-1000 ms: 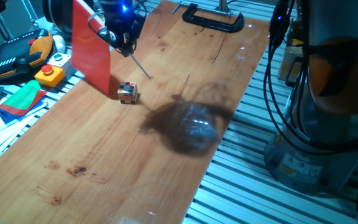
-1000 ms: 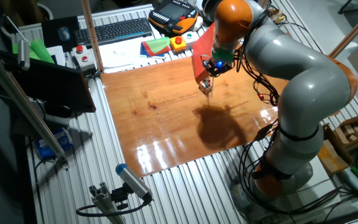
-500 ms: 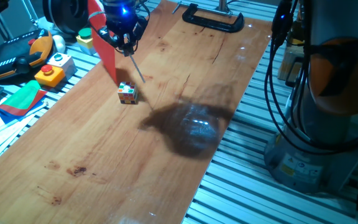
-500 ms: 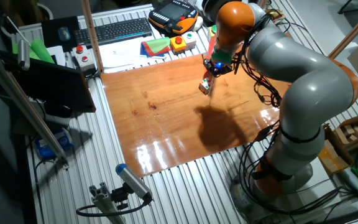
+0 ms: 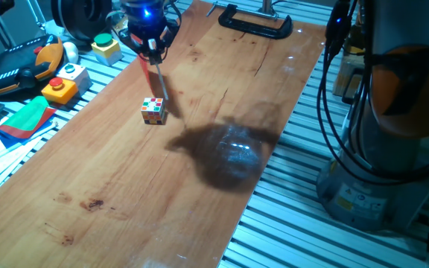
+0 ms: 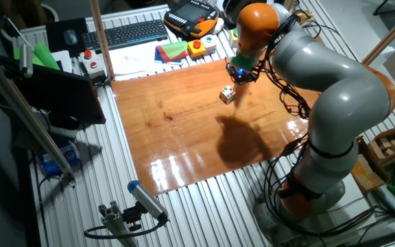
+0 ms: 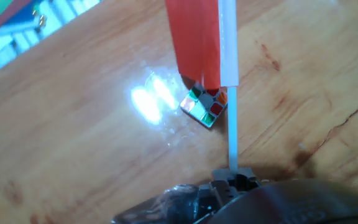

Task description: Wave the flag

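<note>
Two-finger gripper (image 5: 152, 50) clenched on thin white stick of small red rectangular flag (image 7: 194, 43), above multicoloured cube (image 5: 153, 110).

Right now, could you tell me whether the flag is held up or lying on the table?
Held up: the gripper clamps the white stick, and the flag hangs above the wooden table.

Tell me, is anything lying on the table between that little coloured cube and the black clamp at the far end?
No. In one fixed view the stretch of wooden table between the cube and the clamp is bare; only the arm's shadow falls nearby.
</note>
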`<move>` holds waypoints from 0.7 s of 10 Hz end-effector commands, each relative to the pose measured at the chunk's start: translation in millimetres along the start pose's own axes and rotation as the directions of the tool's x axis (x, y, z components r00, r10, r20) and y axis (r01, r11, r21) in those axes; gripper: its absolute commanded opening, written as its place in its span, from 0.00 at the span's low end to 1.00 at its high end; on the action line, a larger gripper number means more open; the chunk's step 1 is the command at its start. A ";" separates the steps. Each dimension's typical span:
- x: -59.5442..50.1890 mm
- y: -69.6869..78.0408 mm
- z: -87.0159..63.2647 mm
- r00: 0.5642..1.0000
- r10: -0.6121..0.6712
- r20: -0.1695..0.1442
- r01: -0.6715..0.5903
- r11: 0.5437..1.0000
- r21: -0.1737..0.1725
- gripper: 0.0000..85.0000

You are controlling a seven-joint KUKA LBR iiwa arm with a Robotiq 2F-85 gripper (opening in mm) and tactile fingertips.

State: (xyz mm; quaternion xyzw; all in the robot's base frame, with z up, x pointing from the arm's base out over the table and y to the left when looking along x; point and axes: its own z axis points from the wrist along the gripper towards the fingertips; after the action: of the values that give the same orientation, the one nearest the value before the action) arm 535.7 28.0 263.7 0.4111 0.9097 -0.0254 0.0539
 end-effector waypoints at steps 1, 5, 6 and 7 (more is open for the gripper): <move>-0.2 -0.2 -0.1 0.959 0.285 0.003 -0.285 0.958 0.037 0.01; -0.8 -0.9 -0.7 0.882 0.470 0.027 -0.471 0.880 0.058 0.01; -1.1 -0.8 -0.6 0.870 0.492 0.022 -0.493 0.868 0.061 0.01; -1.0 -0.8 -0.6 0.859 0.511 0.015 -0.511 0.857 0.062 0.01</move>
State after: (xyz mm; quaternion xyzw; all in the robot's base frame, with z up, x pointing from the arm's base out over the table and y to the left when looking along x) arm 535.8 26.7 264.4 0.5171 0.8539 -0.0313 0.0492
